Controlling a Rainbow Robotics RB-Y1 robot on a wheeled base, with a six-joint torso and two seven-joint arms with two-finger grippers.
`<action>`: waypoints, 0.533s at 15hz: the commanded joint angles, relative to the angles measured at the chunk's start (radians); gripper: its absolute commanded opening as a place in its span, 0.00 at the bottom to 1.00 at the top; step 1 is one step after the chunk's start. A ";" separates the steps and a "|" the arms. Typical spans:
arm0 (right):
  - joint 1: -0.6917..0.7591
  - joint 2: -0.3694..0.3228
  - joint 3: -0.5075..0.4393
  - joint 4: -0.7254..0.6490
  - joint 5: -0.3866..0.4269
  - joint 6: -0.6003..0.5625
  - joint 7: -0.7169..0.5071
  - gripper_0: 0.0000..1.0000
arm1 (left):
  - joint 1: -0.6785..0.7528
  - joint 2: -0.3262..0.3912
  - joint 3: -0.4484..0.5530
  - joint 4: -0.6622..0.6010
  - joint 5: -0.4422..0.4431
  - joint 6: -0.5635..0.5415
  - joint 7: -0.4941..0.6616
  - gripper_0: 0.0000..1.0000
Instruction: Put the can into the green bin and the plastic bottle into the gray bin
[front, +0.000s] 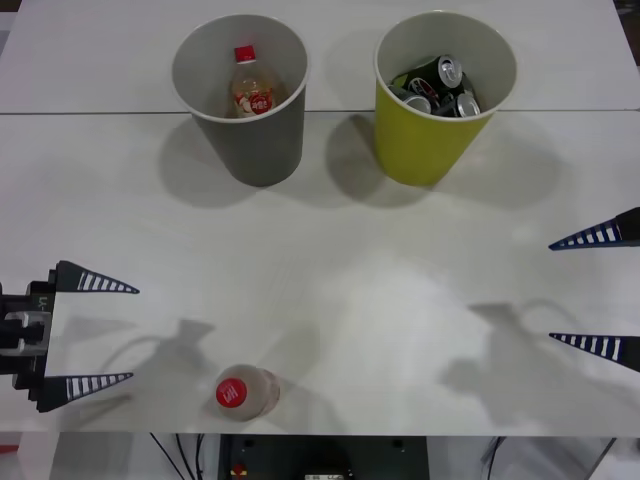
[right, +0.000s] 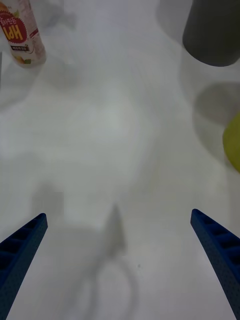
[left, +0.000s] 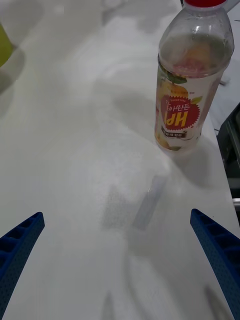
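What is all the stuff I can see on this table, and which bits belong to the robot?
Gray bin: one, gray, far side of the table, left of the green one.
Bottle in the gray bin: one, clear with red cap, upright inside.
Green bin: one, yellow-green, far side, to the right.
Cans: several, black and silver, piled in the green bin.
Plastic bottle: one, clear with red cap and whitish label, standing at the near edge.
Table: one, white.
Left gripper: one, blue ribbed fingers, open, near left, beside the plastic bottle.
Right gripper: one, blue, open, right edge.
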 joint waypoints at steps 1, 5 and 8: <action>0.000 0.000 0.000 0.000 0.000 0.000 0.000 1.00 | -0.057 0.000 -0.103 0.098 0.087 -0.012 -0.116 1.00; 0.000 0.000 0.000 0.000 0.000 0.000 0.000 1.00 | -0.098 -0.083 -0.155 0.225 0.154 -0.117 -0.208 1.00; 0.000 0.000 0.000 0.000 0.000 0.000 0.000 1.00 | -0.106 -0.170 -0.154 0.286 0.168 -0.187 -0.229 1.00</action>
